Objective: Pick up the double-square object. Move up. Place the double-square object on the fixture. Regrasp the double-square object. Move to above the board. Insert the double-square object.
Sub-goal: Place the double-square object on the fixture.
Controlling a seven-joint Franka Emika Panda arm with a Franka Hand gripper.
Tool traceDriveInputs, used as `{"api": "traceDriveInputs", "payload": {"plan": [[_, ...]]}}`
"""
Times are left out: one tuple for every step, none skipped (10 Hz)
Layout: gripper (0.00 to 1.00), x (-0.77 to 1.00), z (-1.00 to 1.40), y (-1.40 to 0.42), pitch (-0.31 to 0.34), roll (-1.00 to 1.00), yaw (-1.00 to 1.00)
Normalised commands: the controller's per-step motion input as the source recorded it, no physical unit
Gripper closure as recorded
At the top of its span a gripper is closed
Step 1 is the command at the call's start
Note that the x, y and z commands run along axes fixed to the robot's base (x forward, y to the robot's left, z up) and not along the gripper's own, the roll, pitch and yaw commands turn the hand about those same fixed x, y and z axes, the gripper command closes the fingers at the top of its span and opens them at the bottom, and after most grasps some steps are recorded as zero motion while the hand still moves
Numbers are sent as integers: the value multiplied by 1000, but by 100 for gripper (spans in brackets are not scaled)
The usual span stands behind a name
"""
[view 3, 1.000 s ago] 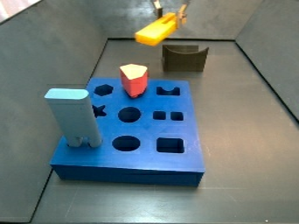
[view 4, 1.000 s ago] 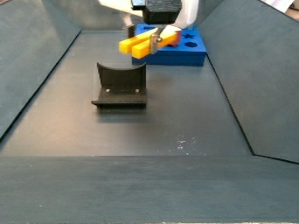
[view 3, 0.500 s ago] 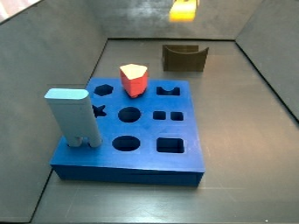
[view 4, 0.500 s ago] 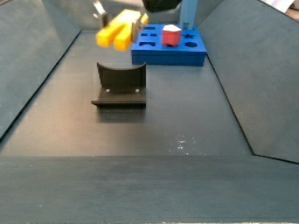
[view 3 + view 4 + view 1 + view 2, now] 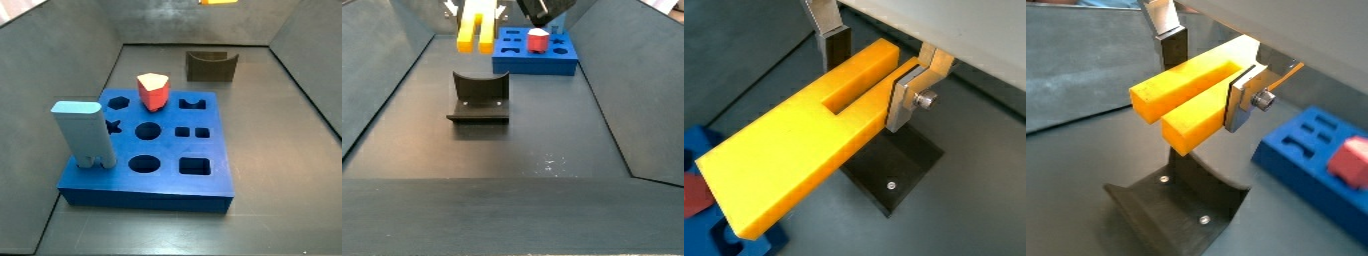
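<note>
My gripper (image 5: 870, 72) is shut on the double-square object (image 5: 802, 150), a yellow-orange block with a notch between two feet. The silver fingers (image 5: 909, 92) clamp its notched end, as both wrist views show (image 5: 1186, 93). In a side view the block (image 5: 474, 29) hangs from the gripper (image 5: 474, 10), high above and behind the fixture (image 5: 478, 98), not touching it. In a side view only its lower edge (image 5: 218, 2) shows at the top border. The dark fixture (image 5: 211, 66) stands on the floor behind the blue board (image 5: 154, 175). It lies below the block in the wrist views (image 5: 1170, 197).
A red pentagonal peg (image 5: 152, 92) and a tall light-blue block (image 5: 83, 130) stand in the board. The board (image 5: 537, 62) with the red peg (image 5: 539, 42) sits beyond the fixture. Sloped grey walls (image 5: 389, 90) bound the floor on all sides.
The gripper has carried the block up and sideways, away from the board to above the fixture, and turned it with the feet still pointing sideways. It has nearly left one side view's top.
</note>
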Motion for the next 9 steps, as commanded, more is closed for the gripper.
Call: {"api": "traceDriveInputs", "payload": {"plan": [[100,93,-3,57,356,-481,-26],[100,78,1,52,292,-336,-94],[100,70,1,39,242,-269,-120],[100,117,-1000,73,74,-1000,-116],[100,120,-1000,76,45,-1000,-123],[100,129,-1000,87,55,-1000,-136],[100,139,-1000,87,68,-1000,-141],[100,152,-1000,97,70,-1000,-156],[100,156,-1000,102,61,-927,-157]]}}
